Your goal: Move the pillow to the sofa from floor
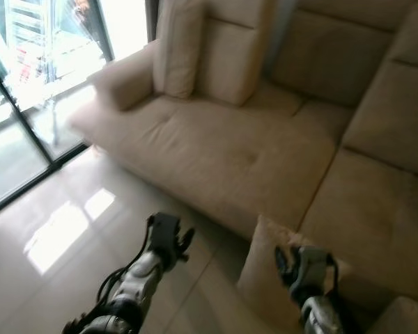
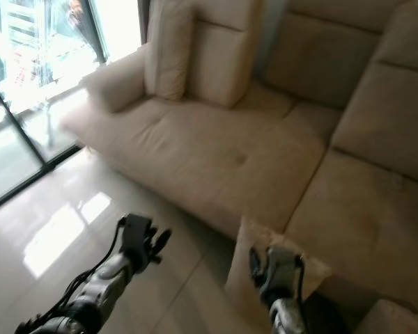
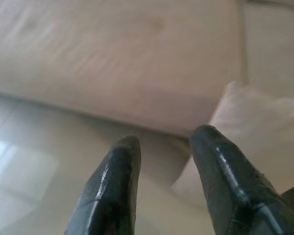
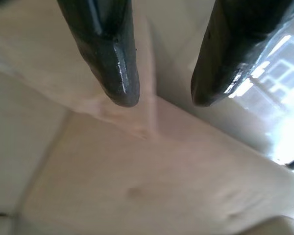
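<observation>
Right gripper (image 1: 303, 268) partly hides the pillow (image 1: 265, 268), jaws spread over its top edge. Pillow stands on the floor (image 1: 76, 236) against the sofa (image 1: 251, 160). Left gripper (image 1: 168, 240) nearby, jaws spread, holding nothing. Window (image 1: 35, 62) beyond looks blown out.

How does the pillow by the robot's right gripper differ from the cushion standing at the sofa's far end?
The pillow stands on the floor, leaning against the sofa front; the cushion is up on the seat, propped against the backrest beside the armrest. The right gripper is at the pillow's top edge, fingers open; no gripper is near the cushion. The left gripper hovers open over the floor. Both are beige, matching the sofa.
</observation>
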### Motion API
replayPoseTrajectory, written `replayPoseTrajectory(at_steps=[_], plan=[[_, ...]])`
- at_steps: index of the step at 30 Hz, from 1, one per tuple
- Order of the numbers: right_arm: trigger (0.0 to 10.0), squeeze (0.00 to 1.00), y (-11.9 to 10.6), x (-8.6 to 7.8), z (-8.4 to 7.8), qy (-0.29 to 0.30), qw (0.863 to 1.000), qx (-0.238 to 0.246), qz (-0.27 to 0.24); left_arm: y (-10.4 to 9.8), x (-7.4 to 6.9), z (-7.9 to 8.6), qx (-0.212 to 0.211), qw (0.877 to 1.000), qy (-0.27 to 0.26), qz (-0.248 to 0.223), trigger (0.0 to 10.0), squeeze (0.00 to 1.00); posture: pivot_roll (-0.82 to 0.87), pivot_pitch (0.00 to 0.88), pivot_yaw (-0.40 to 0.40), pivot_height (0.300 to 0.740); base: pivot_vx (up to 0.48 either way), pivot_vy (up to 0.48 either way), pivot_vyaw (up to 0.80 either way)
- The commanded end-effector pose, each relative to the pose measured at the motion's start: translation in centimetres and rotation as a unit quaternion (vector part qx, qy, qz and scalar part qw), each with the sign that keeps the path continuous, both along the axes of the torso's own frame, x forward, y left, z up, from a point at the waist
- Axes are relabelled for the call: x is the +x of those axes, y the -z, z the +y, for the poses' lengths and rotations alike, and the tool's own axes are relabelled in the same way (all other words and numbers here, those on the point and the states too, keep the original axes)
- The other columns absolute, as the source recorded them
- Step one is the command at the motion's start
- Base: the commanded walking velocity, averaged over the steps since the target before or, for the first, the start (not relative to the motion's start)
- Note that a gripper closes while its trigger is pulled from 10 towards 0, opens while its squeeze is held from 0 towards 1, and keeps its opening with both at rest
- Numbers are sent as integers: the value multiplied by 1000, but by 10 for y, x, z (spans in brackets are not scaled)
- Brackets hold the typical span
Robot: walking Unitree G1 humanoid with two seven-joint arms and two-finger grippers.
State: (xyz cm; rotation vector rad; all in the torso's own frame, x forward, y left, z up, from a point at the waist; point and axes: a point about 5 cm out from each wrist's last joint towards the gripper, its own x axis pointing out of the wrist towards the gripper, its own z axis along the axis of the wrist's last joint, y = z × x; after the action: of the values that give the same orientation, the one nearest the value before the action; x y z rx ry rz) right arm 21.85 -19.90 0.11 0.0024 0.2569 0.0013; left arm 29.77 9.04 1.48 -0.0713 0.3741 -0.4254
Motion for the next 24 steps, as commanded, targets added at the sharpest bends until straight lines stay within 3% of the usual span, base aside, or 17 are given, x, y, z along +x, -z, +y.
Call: replayPoseTrajectory(at_steps=[1, 10, 18, 24], plan=[[10000, 0, -3, 3, 3, 1, 1000, 5, -6, 7, -5, 4, 4, 1000, -1, 11, 10000, 0, 18, 0, 67, 740, 0, 0, -769], [10000, 0, -5, 4, 5, -2, 1000, 1, -13, 8, -6, 6, -1, 1000, -3, 11, 10000, 0, 19, 0, 69, 740, 0, 0, -745], [10000, 0, -12, 7, 5, -5, 999, -14, -40, 6, -5, 4, -19, 1000, 0, 8, 10000, 0, 18, 0, 70, 740, 0, 0, 0], [10000, 0, -20, 8, 3, 1, 997, -35, -68, 2, -3, 2, -64, 998, 3, 6, 10000, 0, 19, 0, 64, 740, 0, 0, 0]])
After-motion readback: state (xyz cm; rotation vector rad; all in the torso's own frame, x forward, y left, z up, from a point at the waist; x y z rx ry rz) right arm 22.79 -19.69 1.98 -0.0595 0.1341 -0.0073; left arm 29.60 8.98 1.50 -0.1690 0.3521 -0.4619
